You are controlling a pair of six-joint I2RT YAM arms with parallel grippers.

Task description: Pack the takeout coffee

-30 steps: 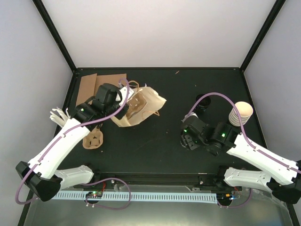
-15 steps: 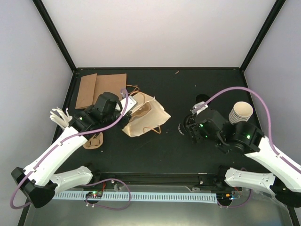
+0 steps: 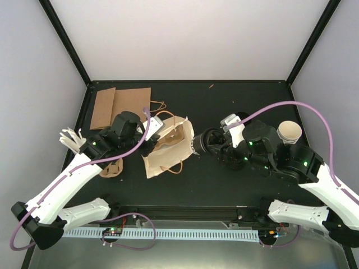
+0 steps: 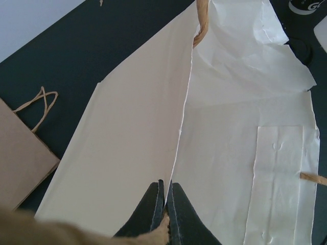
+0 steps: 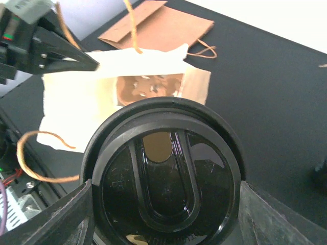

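My right gripper (image 5: 163, 201) is shut on the takeout coffee (image 5: 163, 173). Only its round black lid shows, filling the space between the two fingers; the cup's body is hidden behind it. From above, the takeout coffee (image 3: 203, 143) lies on its side in the right gripper (image 3: 216, 147), base toward the open mouth of the cream paper bag (image 3: 168, 148). My left gripper (image 4: 166, 191) is shut on the bag's thin top edge (image 4: 179, 127). That left gripper (image 3: 150, 134) holds the mouth up at the bag's left side. The brown inside of the bag (image 5: 148, 87) shows just beyond the lid.
A stack of cream cups (image 3: 289, 131) stands at the right. A black lid (image 3: 241, 116) lies behind the right arm. Flat brown bags (image 3: 120, 103) lie at the back left. A brown cup carrier (image 3: 111, 168) and white paper pieces (image 3: 70, 138) sit near the left arm.
The right arm has swung left with the lidded cup, from mid-table right up to the bag's mouth. The left gripper has pulled the bag nearer, and its mouth now faces right.
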